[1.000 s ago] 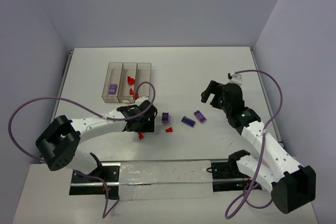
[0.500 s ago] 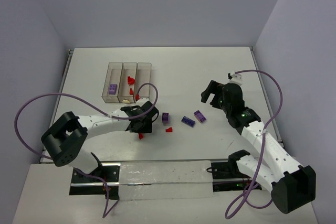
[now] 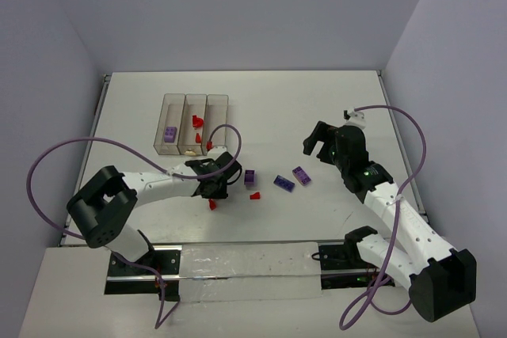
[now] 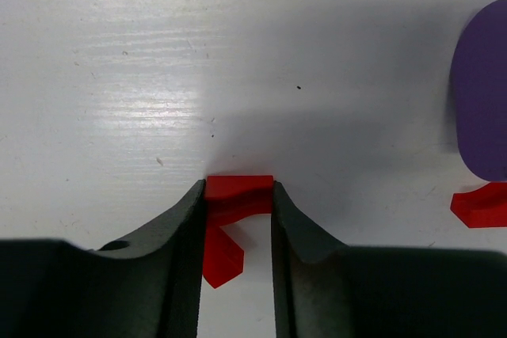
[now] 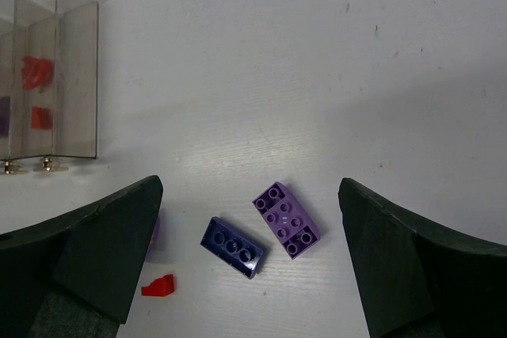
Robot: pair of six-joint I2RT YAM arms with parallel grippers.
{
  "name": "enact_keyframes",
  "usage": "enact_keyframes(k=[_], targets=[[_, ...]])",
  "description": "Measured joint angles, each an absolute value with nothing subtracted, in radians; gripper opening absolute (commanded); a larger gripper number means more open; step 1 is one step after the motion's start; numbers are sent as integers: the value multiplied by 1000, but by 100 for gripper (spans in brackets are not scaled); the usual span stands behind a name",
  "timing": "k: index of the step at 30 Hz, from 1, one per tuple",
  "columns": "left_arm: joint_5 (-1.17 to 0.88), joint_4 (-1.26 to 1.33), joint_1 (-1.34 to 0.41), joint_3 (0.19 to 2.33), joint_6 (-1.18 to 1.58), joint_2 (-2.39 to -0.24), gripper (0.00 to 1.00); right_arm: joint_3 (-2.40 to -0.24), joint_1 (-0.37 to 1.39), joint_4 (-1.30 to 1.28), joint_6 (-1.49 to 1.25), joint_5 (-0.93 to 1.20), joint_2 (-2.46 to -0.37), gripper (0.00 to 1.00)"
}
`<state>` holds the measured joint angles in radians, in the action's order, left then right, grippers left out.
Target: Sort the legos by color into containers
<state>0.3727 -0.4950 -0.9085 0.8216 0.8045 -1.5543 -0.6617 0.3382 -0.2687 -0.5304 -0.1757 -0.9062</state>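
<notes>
My left gripper (image 4: 238,195) is shut on a small red lego (image 4: 238,198) that rests on the table; both fingers touch its sides. In the top view this gripper (image 3: 213,199) is at the table's middle left, over that red lego (image 3: 212,204). A purple brick (image 3: 249,177) and another red bit (image 3: 255,195) lie just to its right. My right gripper (image 5: 247,191) is open and empty, above a dark purple brick (image 5: 232,247) and a light purple brick (image 5: 286,220). The three joined containers (image 3: 195,100) stand at the back left and hold a purple brick (image 3: 169,134) and red bits (image 3: 197,121).
The containers' clear wall (image 5: 75,77) shows at the left of the right wrist view, with a loose red bit (image 5: 159,286) lower down. Purple cables loop beside both arms. The table's raised edges run along left and right.
The left arm has swung and its gripper has settled a little lower and to the right, onto the red lego. The right arm and the loose bricks have not moved.
</notes>
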Motion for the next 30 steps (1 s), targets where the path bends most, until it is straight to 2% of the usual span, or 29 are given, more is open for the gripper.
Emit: enact_keyframes(k=[3, 5, 15, 23, 30], targets=[[378, -497, -908, 823, 804, -1554, 10, -662, 338, -268, -531, -176, -906, 100], [385, -507, -908, 829, 803, -1554, 7, -662, 338, -268, -530, -176, -906, 100], [437, -609, -870, 1016, 758, -1547, 6, -662, 338, -268, -531, -176, -906, 100], [448, -609, -657, 1106, 692, -1536, 6, -662, 338, -267, -530, -176, -901, 100], [448, -556, -502, 1221, 657, -1614, 7, -662, 338, -267, -530, -176, -894, 100]])
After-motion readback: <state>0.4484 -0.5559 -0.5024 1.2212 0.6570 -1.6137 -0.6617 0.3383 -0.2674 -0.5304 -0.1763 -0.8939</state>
